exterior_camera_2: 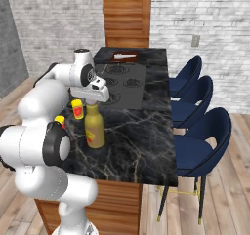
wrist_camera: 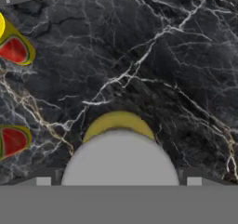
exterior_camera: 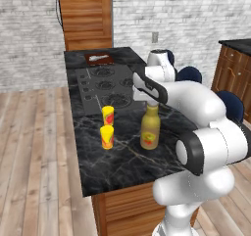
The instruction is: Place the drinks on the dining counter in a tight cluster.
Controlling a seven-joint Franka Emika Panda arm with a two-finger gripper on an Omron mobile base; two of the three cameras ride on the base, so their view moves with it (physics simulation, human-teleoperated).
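Mustard-yellow bottle (exterior_camera: 150, 129) upright mid dining counter (exterior_camera: 127, 161), well inside its edges, jaws (wrist_camera: 119, 183) wide, unclasped, above.

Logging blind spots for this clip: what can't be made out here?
- Gripper: hand view shows only finger stubs beside the mustard bottle's grey cap; in both base views it shows above the bottle.
- Nearer yellow cup, right base view: mostly behind the arm.
- Tray contents: too small.

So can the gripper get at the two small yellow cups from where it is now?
Probably yes. The gripper hangs with jaws open above the mustard-yellow bottle, and the two yellow cups stand apart from it on open dining counter, with nothing between.
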